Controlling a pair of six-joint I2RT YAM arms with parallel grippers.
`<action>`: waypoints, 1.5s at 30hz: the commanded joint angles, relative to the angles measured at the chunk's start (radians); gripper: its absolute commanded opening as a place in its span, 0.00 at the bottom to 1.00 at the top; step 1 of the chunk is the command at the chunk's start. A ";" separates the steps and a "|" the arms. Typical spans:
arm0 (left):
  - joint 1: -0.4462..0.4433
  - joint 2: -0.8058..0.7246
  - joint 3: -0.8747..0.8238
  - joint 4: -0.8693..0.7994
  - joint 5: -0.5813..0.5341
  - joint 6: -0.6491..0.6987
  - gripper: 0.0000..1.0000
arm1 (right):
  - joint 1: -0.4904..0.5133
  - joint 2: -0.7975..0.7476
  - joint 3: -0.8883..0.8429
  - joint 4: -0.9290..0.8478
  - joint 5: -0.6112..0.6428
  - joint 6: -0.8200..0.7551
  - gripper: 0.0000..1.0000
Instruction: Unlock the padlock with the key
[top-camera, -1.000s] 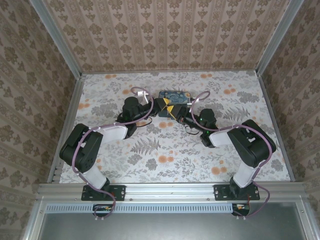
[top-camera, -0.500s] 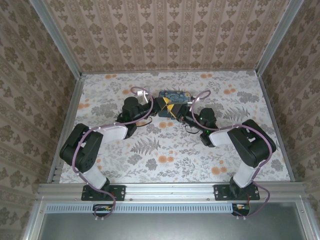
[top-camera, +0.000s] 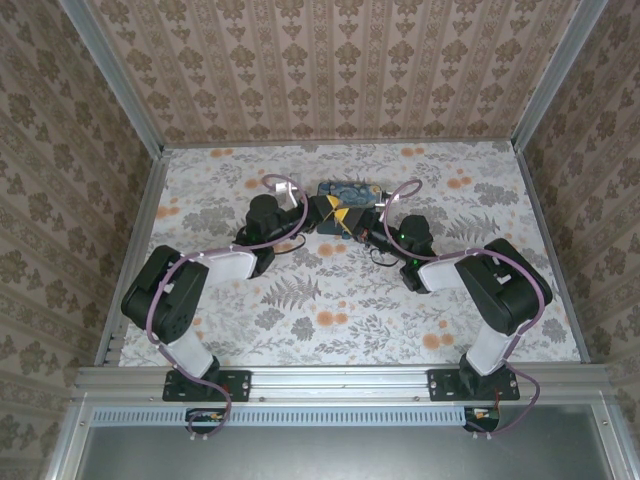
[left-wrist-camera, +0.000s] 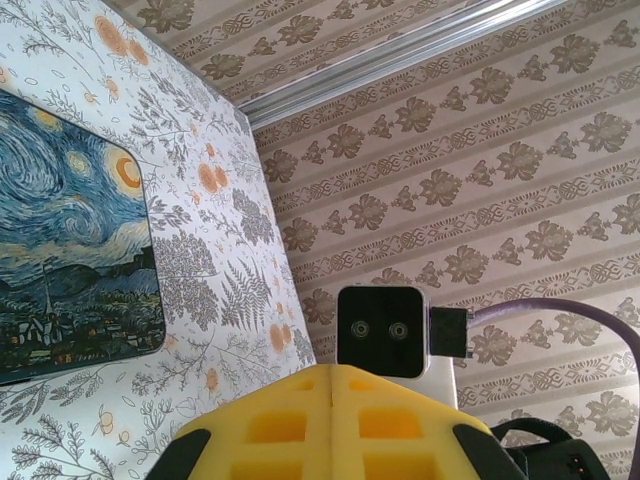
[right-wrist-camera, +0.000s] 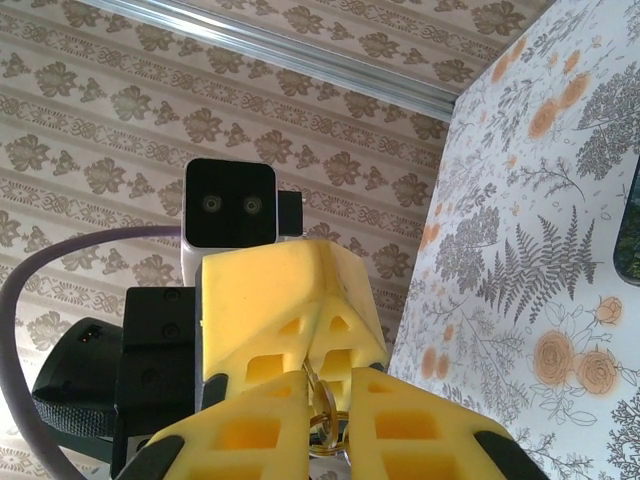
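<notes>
At the far centre of the table (top-camera: 330, 300), just in front of the blue tin (top-camera: 350, 190), the left gripper (top-camera: 326, 210) and right gripper (top-camera: 348, 222) meet tip to tip. The left gripper's yellow pads (left-wrist-camera: 290, 430) are pressed flush together, no gap at the seam. In the right wrist view the padlock (right-wrist-camera: 325, 445) — a tiny silvery piece with a brass-coloured ring, lock and key not separable at this size — sits in the narrow gap between the right fingers (right-wrist-camera: 250, 430), directly below the left pad tips; whether those fingers clamp it I cannot tell.
</notes>
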 joint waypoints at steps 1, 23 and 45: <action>-0.009 0.008 -0.023 0.051 -0.008 -0.014 0.00 | -0.007 0.011 0.015 0.039 0.024 -0.001 0.02; -0.014 0.007 -0.018 0.062 -0.012 -0.025 0.00 | -0.054 0.017 -0.011 0.037 0.014 0.019 0.53; -0.015 0.012 0.002 0.050 -0.007 -0.023 0.00 | -0.039 0.049 0.056 0.039 -0.072 -0.001 0.36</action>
